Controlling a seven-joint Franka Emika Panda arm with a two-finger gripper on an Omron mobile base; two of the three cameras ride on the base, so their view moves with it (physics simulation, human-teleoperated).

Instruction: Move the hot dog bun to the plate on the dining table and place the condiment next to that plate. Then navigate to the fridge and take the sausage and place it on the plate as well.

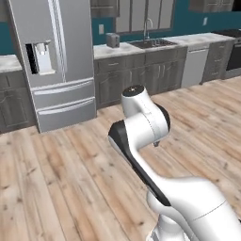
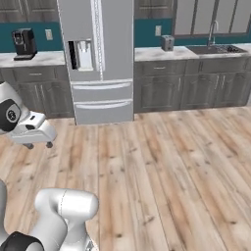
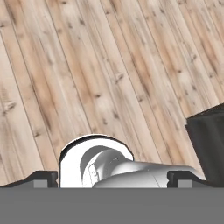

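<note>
Two fridge doors shut, arm folded over bare floor.

The fridge (image 1: 54, 61) stands against the far wall, well apart from the robot, its dispenser recess (image 2: 81, 55) in the left door and two drawers below. The end effector (image 3: 112, 178) points down at the wooden floor (image 3: 100, 65), fingertips (image 3: 41, 178) spread wide with nothing between them. A sink (image 1: 151, 43) sits in the countertop to the right.
</note>
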